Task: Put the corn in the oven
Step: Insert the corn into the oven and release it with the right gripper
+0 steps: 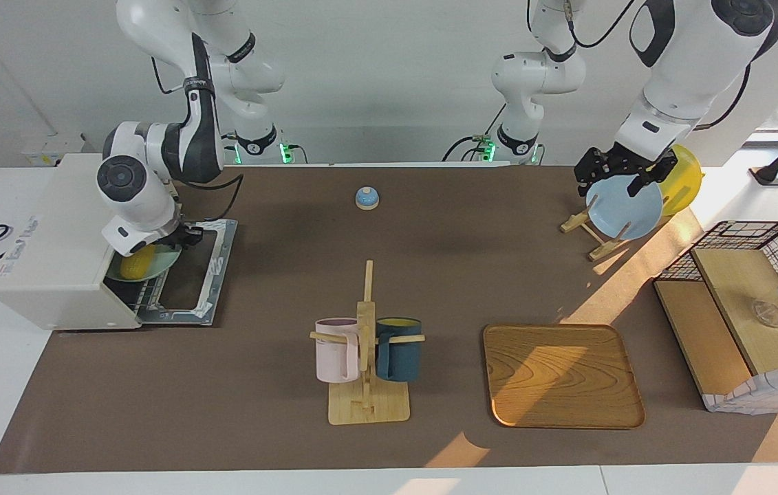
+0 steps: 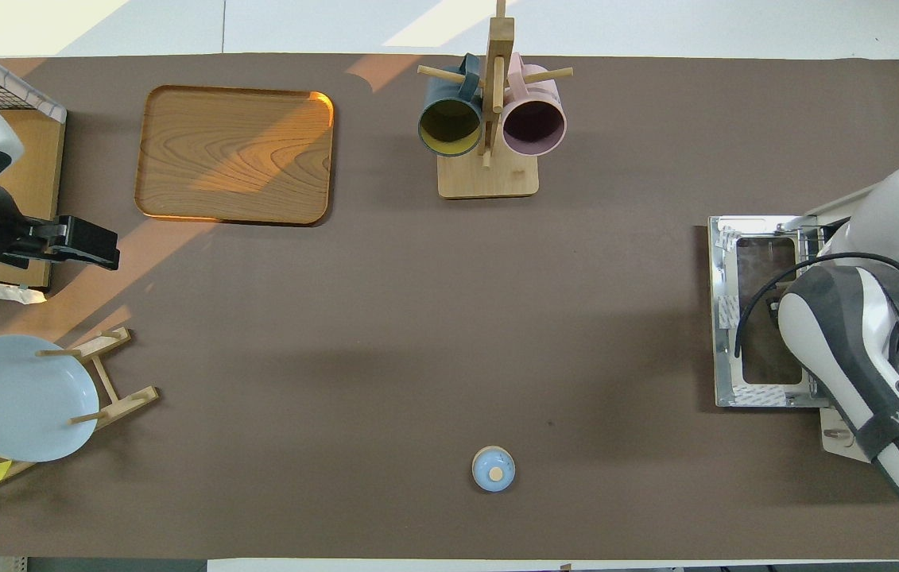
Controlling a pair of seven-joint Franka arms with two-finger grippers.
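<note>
Right gripper (image 1: 186,237) sits at the oven's mouth, just over the lowered door (image 1: 190,271), its fingers hidden under the wrist housing. Whether they are spread or pinching the plate cannot be told from either view.

The corn (image 1: 137,264) lies on a pale green plate (image 1: 161,262), which rests on the wire rack just inside the oven (image 1: 62,275). The plate's edge projects out of the opening toward the door. The gripper appears to touch or nearly touch that edge.

Risks, as judged:
- If the fingers part unevenly or catch the rim on withdrawal, the plate could be dragged outward onto the door.
- The cob is round and smooth, so any tilt of the plate may roll it off.
- With the plate projecting, the door may not shut cleanly against it.

Left gripper (image 1: 626,175) waits high between the blue plate (image 1: 624,207) on its wooden stand and the wooden tray, fingers spread, holding nothing, well apart from the oven.
</note>
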